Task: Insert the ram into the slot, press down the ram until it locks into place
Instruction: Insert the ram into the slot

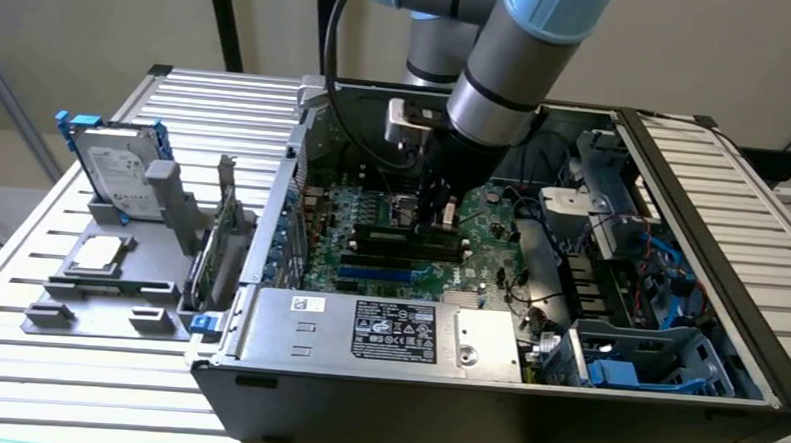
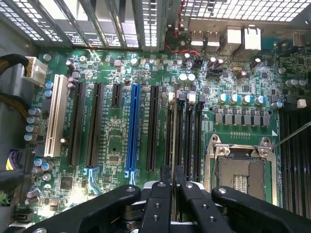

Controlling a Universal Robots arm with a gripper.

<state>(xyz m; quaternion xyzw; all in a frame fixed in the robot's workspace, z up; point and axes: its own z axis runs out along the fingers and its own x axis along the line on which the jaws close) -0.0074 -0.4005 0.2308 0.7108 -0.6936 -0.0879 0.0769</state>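
My gripper [image 2: 173,171] reaches down into the open computer case, over the motherboard [image 2: 112,145]. Its two black fingers [image 2: 164,182] are drawn close together on a thin pale strip, the ram [image 2: 173,141], seen edge-on. The ram runs in line with the black memory slots [image 2: 187,131] and stands at the slot furthest from the CPU socket. I cannot tell how deep it sits. In the exterior view the gripper [image 1: 438,219] is low over the black slots [image 1: 395,244] in the middle of the board; the ram shows as a long dark green strip below the fingers there.
The metal-framed CPU socket [image 2: 239,170] lies beside the slots. Long black expansion slots, a blue connector [image 2: 132,126] and a white one [image 2: 55,116] lie on the other side. The power supply [image 1: 378,329] and blue drive cage [image 1: 637,362] fill the case front. A hard drive [image 1: 111,167] stands outside.
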